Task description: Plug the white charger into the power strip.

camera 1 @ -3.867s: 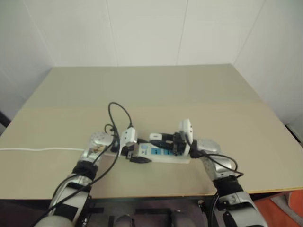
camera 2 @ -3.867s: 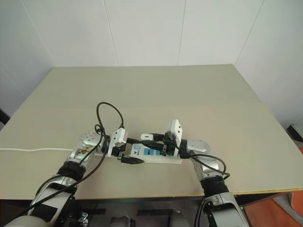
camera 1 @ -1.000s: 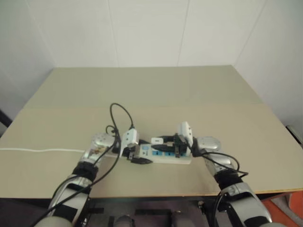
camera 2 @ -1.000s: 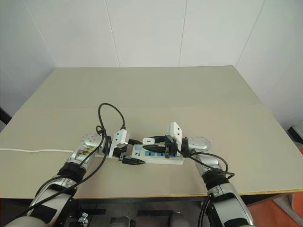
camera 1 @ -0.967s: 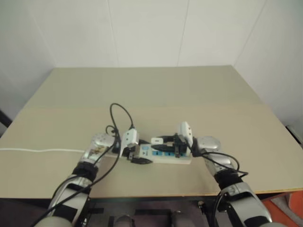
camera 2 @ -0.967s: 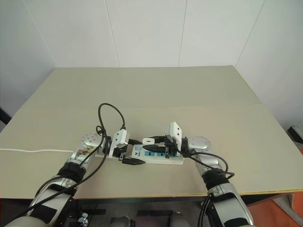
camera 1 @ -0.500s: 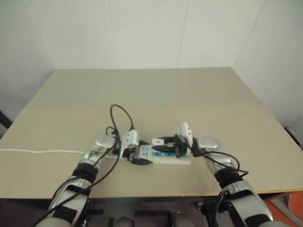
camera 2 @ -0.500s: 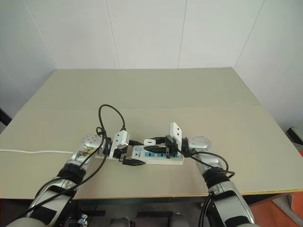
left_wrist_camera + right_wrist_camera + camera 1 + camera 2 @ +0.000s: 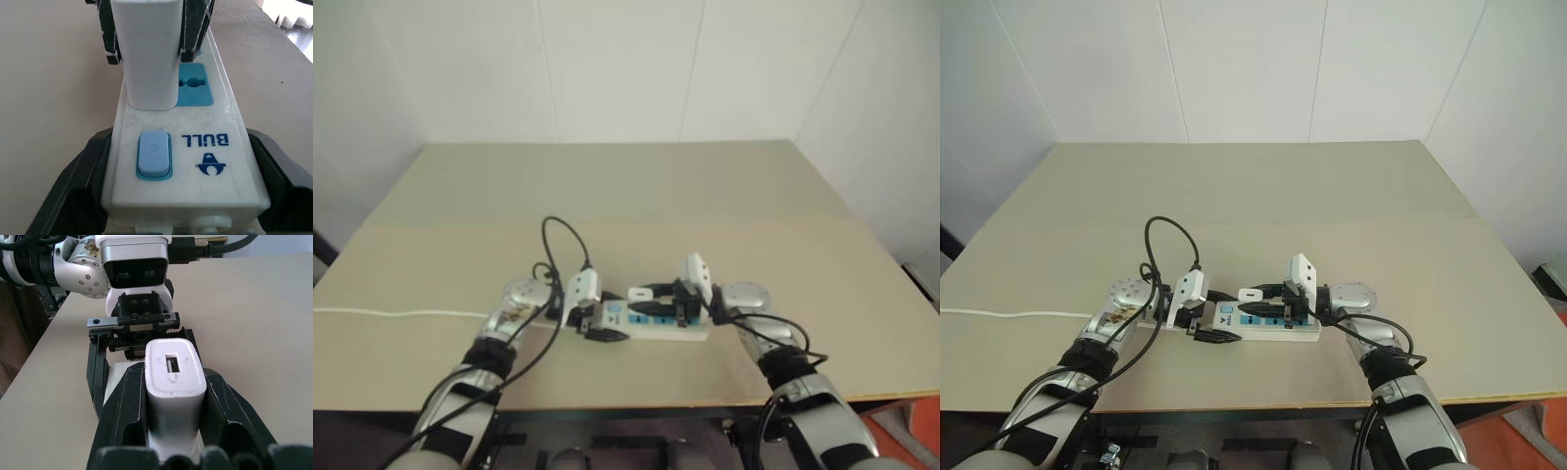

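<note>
The power strip, a long white bar with blue sockets, lies near the table's front edge. My left gripper is shut on its switch end, a black finger pressed against each long side. The white charger stands upright on the strip, just past the blue switch button. My right gripper comes in from the other end and is shut on the charger, one finger against each side. The charger's prongs are hidden.
The strip's thin white cord runs left across the tan table to its edge. A black cable loop rises from my left wrist. White walls stand behind the table, and its front edge lies close below the strip.
The view has shifted slightly. My left gripper and the strip sit as they did before, but my right gripper has come down a little with the charger.
</note>
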`<action>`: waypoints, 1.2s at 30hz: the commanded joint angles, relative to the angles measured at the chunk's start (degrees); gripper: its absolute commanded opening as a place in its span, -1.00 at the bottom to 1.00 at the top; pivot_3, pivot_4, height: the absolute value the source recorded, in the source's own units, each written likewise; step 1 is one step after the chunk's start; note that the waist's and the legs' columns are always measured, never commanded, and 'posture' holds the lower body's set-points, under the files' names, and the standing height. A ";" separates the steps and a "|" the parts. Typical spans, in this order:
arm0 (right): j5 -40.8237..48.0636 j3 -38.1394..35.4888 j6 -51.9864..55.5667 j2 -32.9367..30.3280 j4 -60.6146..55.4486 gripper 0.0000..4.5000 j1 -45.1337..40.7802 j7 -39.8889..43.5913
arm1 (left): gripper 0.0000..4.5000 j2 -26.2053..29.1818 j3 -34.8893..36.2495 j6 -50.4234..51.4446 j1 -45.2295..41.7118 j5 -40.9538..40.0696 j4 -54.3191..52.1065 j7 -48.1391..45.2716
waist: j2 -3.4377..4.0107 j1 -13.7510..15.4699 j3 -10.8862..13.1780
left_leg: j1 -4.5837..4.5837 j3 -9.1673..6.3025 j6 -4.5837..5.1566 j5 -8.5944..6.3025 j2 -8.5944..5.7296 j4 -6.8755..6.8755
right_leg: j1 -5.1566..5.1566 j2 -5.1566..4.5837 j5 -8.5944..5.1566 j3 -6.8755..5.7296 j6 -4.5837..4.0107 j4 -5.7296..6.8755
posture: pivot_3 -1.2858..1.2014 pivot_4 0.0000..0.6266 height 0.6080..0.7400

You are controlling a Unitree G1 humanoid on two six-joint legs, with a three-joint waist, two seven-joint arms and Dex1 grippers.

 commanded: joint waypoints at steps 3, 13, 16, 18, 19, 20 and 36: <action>-4.01 -0.32 2.97 -4.56 5.35 0.40 3.07 0.42 | 0.47 2.91 1.42 0.20 -0.19 -0.18 -0.42 -0.40 | -0.35 -0.53 -0.20 | 0.03 0.00 0.00 0.00 0.05 -0.01 | 0.02 0.04 0.00 -0.01 -0.01 -0.01 | 0.03 -0.52 1.00; -2.18 -2.74 5.21 -5.20 -0.26 1.00 2.28 2.29 | 0.79 1.87 1.37 1.23 -0.34 -0.91 -0.77 -0.41 | -0.43 -0.91 -0.26 | 0.60 0.06 0.01 -0.01 0.12 -0.33 | 0.46 0.10 -0.08 0.04 -0.10 -0.12 | 0.03 -0.52 1.00; -1.32 -4.11 6.45 -6.20 -3.43 1.00 2.19 2.63 | 0.99 1.73 1.77 3.13 -0.07 -2.38 -2.70 -1.56 | -0.42 -0.62 -0.24 | 0.55 0.06 0.01 -0.01 0.10 -0.35 | 0.40 0.07 -0.09 0.04 -0.09 -0.11 | 0.03 -0.52 1.00; -0.37 -4.99 7.66 -6.98 -5.73 1.00 2.14 3.04 | 0.99 1.99 2.21 4.62 0.40 -3.68 -4.71 -2.66 | -0.42 -0.53 -0.24 | 0.35 0.06 0.01 -0.01 0.07 -0.35 | 0.21 0.04 -0.09 0.04 -0.09 -0.10 | 0.03 -0.52 1.00; -0.03 -5.39 8.02 -7.35 -6.82 1.00 2.15 3.10 | 0.99 2.34 2.35 5.39 0.75 -4.21 -5.92 -3.01 | -0.42 -0.47 -0.23 | 0.11 0.06 0.01 -0.01 0.05 -0.31 | -0.01 0.02 -0.09 0.04 -0.09 -0.05 | 0.03 -0.52 1.00; 0.41 -5.95 8.46 -7.87 -8.16 1.00 2.07 3.06 | 0.99 2.93 2.66 6.53 1.41 -5.20 -7.85 -3.59 | -0.41 -0.45 -0.21 | -0.01 0.05 0.00 -0.01 0.05 -0.27 | -0.13 0.02 -0.08 0.03 -0.09 -0.01 | 0.03 -0.52 1.00; 8.27 -21.83 17.55 -29.32 -22.16 1.00 8.89 5.87 | 0.99 26.83 19.68 21.18 11.75 -19.28 -30.86 -6.51 | -0.09 -0.33 0.33 | -0.30 0.14 0.00 -0.01 0.07 -0.31 | -0.50 -0.01 -0.11 0.05 -0.07 -0.03 | 0.03 -0.52 1.00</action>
